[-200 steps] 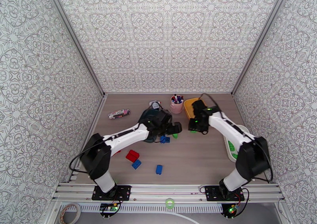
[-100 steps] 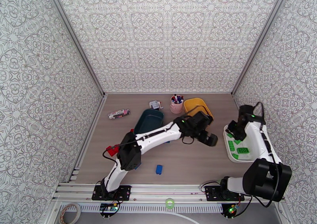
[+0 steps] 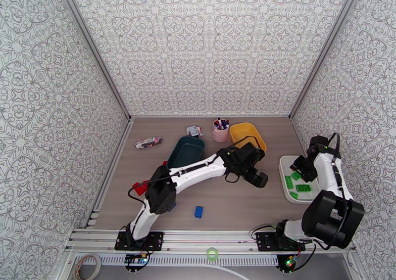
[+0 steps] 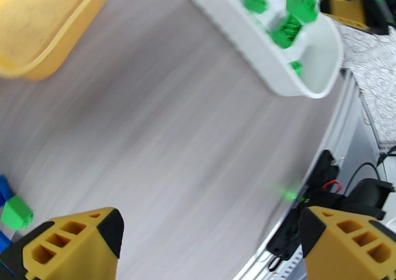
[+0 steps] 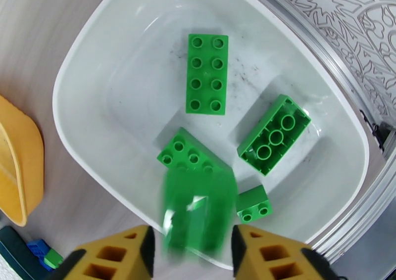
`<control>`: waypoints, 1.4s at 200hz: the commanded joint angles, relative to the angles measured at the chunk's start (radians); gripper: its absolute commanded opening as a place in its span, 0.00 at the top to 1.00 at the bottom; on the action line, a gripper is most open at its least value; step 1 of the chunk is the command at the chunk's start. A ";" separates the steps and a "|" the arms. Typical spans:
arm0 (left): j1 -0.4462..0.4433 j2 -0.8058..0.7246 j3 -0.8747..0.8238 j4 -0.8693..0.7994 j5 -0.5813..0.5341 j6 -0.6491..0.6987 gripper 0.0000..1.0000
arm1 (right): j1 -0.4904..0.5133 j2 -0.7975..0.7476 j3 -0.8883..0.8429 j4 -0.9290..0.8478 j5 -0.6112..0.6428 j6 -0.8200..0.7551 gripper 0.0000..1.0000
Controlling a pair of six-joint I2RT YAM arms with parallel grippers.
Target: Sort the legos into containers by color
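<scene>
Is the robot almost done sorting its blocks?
Not yet. Four green legos lie in the white tray, and a fifth green lego is dropping from the open right gripper. A blue lego and a red lego wait on the table; the left gripper is open, empty.

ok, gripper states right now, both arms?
Left gripper: open, empty.
Right gripper: open, blurred green lego dropping between its fingers over the white tray.
</scene>
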 commanded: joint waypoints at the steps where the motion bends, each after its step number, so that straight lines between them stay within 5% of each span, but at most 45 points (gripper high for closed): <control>1: 0.038 -0.105 -0.062 0.069 -0.057 -0.048 0.01 | -0.008 0.000 0.001 0.000 0.007 -0.017 0.38; 49: 0.116 -0.236 -0.222 0.108 -0.187 -0.134 0.01 | 0.061 -0.057 0.031 0.034 -0.091 -0.028 0.32; 123: 0.307 -0.453 -0.531 0.157 -0.291 -0.329 0.01 | 0.575 0.040 0.070 0.130 -0.141 0.033 0.29; 182: 0.378 -0.605 -0.749 0.183 -0.310 -0.424 0.01 | 0.900 0.311 0.211 0.198 -0.225 0.015 0.28; 280: 0.377 -0.779 -0.924 0.162 -0.359 -0.511 0.01 | 0.992 0.657 0.479 0.098 -0.197 0.016 0.36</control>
